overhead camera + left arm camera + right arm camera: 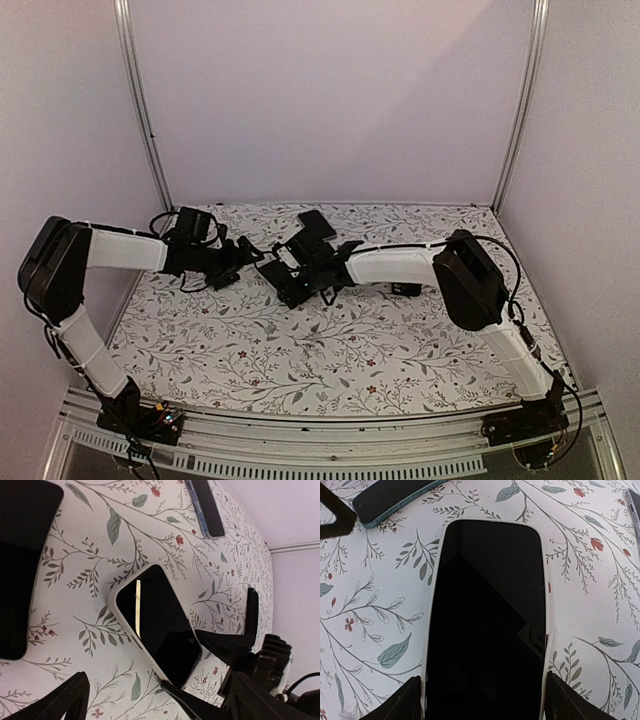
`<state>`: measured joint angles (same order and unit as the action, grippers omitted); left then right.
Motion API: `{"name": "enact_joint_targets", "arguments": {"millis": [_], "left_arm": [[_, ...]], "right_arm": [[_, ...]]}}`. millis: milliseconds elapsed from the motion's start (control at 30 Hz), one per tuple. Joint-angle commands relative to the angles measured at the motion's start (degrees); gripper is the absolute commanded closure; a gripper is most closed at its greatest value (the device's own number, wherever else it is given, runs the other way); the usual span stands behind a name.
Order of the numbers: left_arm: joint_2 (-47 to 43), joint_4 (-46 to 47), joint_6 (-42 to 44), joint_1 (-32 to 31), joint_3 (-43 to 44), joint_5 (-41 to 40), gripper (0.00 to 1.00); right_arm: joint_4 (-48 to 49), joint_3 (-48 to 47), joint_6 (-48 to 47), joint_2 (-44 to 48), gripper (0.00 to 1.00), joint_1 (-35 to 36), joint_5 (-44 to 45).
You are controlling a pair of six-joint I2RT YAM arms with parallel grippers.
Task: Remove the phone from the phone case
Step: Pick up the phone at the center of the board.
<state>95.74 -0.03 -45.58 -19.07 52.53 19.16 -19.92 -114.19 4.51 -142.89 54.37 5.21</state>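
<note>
Floral tablecloth (330,350) within a white-walled enclosure. Phone (485,620), dark screen up, was seated in a white phone case (115,602) and lay flat between the fingers of the right gripper (485,692), which were clamped on the case's two long edges at its near end. Left gripper (238,263) had its fingers spread wide and empty, with the cased phone ahead of them. A teal-cased phone (390,497) lay beyond the right fingertips, to their left. A clear-cased phone (207,507) lay well beyond the left fingertips.
</note>
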Motion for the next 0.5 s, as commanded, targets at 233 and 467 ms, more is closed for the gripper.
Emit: {"name": "enact_joint_targets", "arguments": {"millis": [233, 467], "left_arm": [[9.36, 15.78, -12.59, -0.37, -4.17, 7.97, 0.04], [14.65, 18.65, -17.06, -2.71, -2.73, 8.18, 0.20]], "right_arm": [[2.67, 10.24, 6.34, 11.61, 0.44, -0.45, -8.51], [5.02, 12.71, 9.26, 13.28, 0.45, -1.87, -13.77]]}}
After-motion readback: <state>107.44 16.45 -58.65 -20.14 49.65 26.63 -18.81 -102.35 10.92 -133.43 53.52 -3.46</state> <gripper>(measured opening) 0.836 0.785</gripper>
